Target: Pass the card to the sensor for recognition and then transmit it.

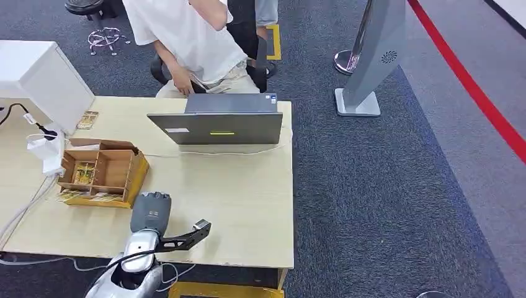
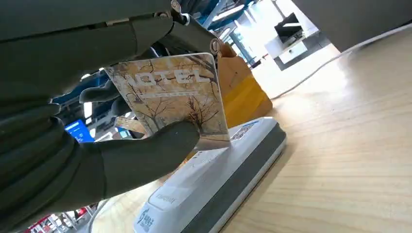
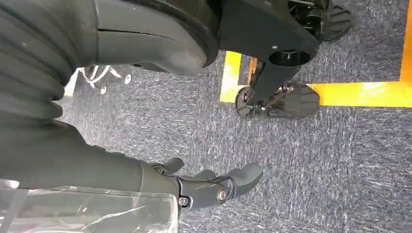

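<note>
Head view: my left hand (image 1: 149,214) rests over the near edge of the pale wooden bench (image 1: 248,198), just right of an open wooden box (image 1: 102,171) with compartments that hold more cards. An open grey laptop (image 1: 217,121) lies at the far side, and a person (image 1: 192,43) sits beyond it. From here my fingers are hidden under the hand's grey cover.

Left wrist view: my thumb (image 2: 145,155) and the darker fingers behind are clamped on the card (image 2: 172,99), a printed one with bare autumn trees and pale lettering. I hold it by one short end so most of its face stays free for reading. It stands on edge, tilted, its long axis running roughly along the white and grey sensor (image 2: 214,184) just beneath it; I cannot tell whether they touch. I judge it is being presented for recognition.

Right wrist view: my right hand (image 3: 209,187) hangs beside my body above the blue carpet (image 3: 311,160), fingers loosely apart and holding nothing, kept clear because this step needs one hand.
</note>
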